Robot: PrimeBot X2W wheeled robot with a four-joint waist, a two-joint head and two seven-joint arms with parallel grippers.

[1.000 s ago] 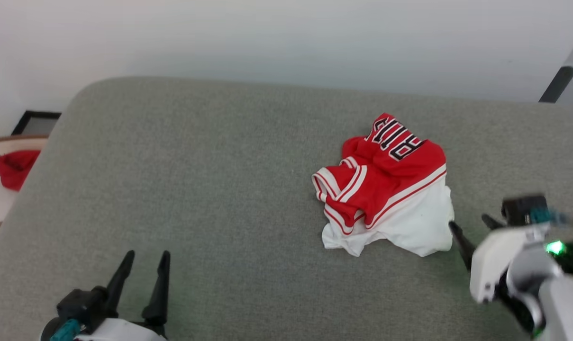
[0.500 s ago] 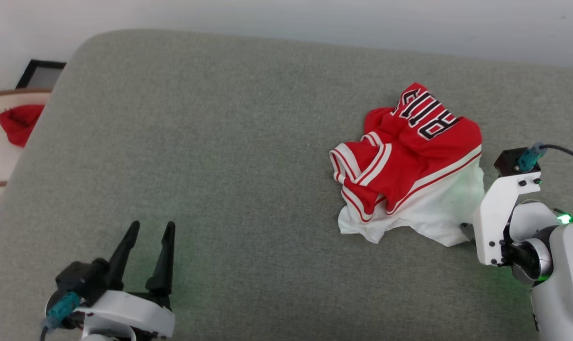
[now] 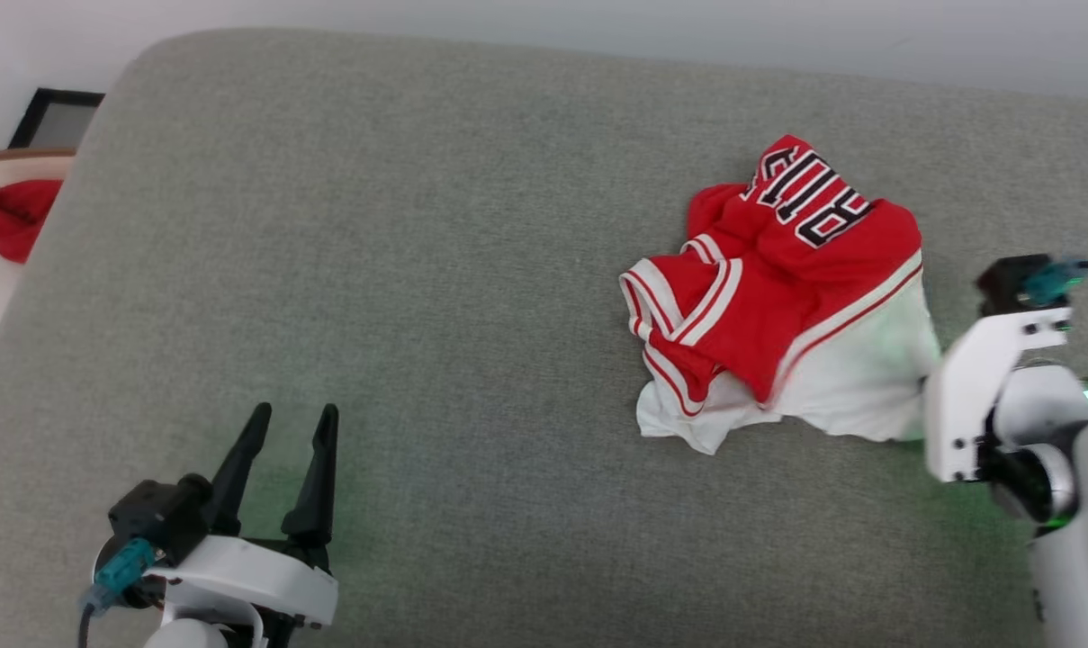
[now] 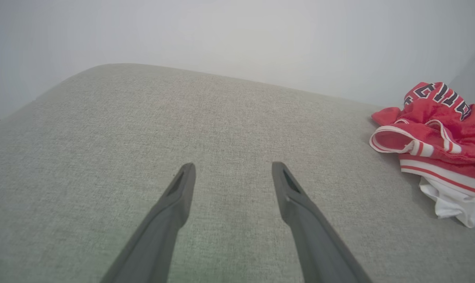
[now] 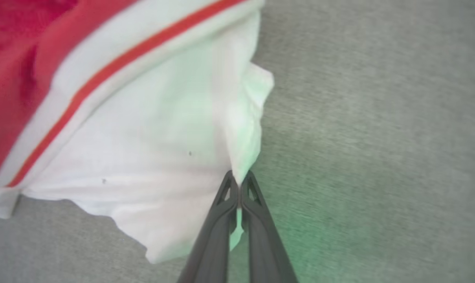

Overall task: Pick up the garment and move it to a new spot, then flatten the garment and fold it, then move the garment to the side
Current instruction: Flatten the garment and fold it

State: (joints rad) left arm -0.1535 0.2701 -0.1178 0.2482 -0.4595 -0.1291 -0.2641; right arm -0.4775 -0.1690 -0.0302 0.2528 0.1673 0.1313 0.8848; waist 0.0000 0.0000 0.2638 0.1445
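The garment (image 3: 777,297), a red jersey with white cloth, striped trim and black lettering, lies crumpled on the right of the grey cushioned surface (image 3: 436,270). In the right wrist view my right gripper (image 5: 239,177) is shut on a fold of the garment's white cloth (image 5: 162,137), at its right edge. In the head view that gripper's fingers are hidden behind its white wrist (image 3: 975,396). My left gripper (image 3: 292,423) stands open over bare surface at the lower left, far from the garment (image 4: 437,129), with nothing between its fingers (image 4: 182,188).
A small red cloth scrap (image 3: 13,216) lies on a pale woven thing beyond the surface's left edge, beside a dark frame (image 3: 53,117). A white wall runs behind the surface's rounded far edge.
My right gripper has moved in to the garment's white right edge and shut on it. The head camera has tilted down, shifting the whole picture. The left gripper stays open.
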